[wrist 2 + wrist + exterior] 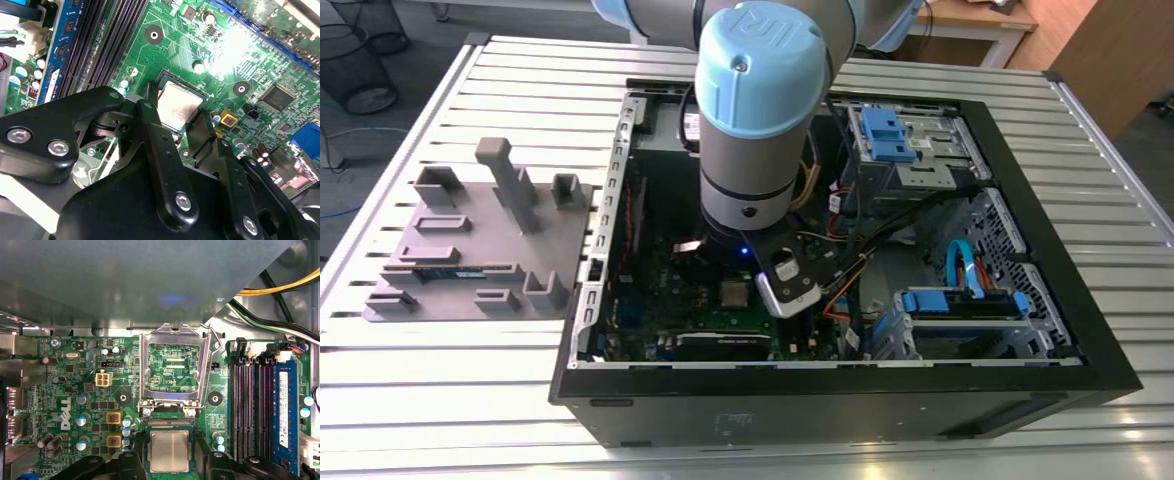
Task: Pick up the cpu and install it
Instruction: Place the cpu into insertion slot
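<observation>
I see white glare on the motherboard (239, 60) in the second wrist view; in the exterior view the computer case (854, 405) is dim inside.

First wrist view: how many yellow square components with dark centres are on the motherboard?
2 yellow components. One sits near the open socket frame's hinged end; the other sits next to it, beside the cpu. More may be hidden.

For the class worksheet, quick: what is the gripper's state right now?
Gripper: straddles the cpu at the socket; gripping or released cannot be told.
</observation>
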Available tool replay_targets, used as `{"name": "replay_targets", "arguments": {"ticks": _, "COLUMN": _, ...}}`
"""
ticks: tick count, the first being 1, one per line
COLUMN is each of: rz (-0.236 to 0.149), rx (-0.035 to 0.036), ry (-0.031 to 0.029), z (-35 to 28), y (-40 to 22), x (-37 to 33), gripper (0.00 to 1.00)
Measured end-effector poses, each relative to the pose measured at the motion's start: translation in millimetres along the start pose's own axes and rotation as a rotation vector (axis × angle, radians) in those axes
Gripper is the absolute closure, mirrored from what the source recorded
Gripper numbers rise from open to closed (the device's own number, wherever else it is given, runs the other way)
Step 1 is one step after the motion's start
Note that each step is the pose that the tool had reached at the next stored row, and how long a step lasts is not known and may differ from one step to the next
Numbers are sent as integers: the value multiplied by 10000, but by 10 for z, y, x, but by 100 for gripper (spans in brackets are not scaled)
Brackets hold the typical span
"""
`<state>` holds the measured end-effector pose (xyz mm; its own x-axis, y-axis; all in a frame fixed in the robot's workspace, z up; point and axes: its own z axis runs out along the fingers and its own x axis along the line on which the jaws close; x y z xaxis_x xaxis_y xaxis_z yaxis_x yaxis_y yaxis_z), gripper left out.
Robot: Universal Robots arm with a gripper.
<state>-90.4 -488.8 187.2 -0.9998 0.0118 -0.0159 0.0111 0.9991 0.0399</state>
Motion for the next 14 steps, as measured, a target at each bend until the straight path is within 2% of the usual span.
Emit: {"name": "replay_targets", "arguments": {"ticks": 14, "rz": 37, "rx": 1, "ry": 31, "z": -19, "y": 3, "x": -6, "gripper": 53}}
